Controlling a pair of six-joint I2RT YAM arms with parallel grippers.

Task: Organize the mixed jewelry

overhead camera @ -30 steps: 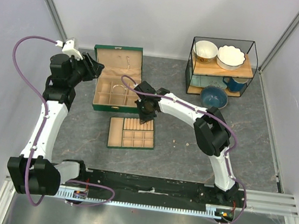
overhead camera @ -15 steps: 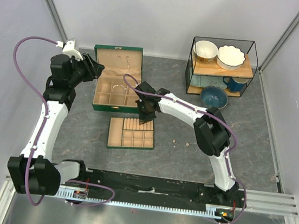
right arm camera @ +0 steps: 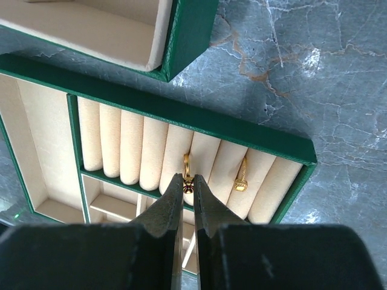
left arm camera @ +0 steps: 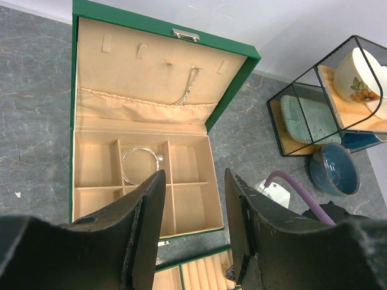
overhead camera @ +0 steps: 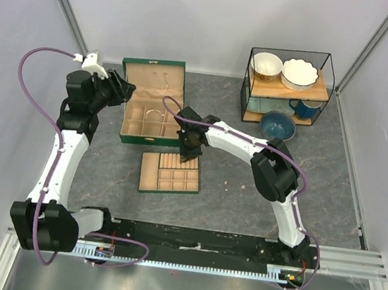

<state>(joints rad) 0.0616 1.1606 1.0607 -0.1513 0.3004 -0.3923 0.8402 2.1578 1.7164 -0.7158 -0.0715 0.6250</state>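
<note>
My right gripper (right arm camera: 188, 181) is shut on a gold ring with a dark stone (right arm camera: 187, 164), which sits in a slot of the ring rolls in the small green tray (right arm camera: 242, 136). A second gold ring (right arm camera: 240, 178) sits two slots to the right. In the top view this gripper (overhead camera: 188, 155) is over the tray's far edge (overhead camera: 141, 174). My left gripper (left arm camera: 195, 178) is open and empty, held above the open green box (left arm camera: 74, 151). A silvery bangle (left arm camera: 140, 164) lies in one box compartment. A thin chain (left arm camera: 184, 90) hangs in the lid.
A black wire rack (overhead camera: 286, 85) with two bowls and a blue mug stands at the back right, with a blue bowl (overhead camera: 278, 125) in front of it. A tiny pale item (overhead camera: 226, 186) lies on the table right of the tray.
My right wrist has shifted very slightly over the tray's ring rolls. The left arm has not moved.
</note>
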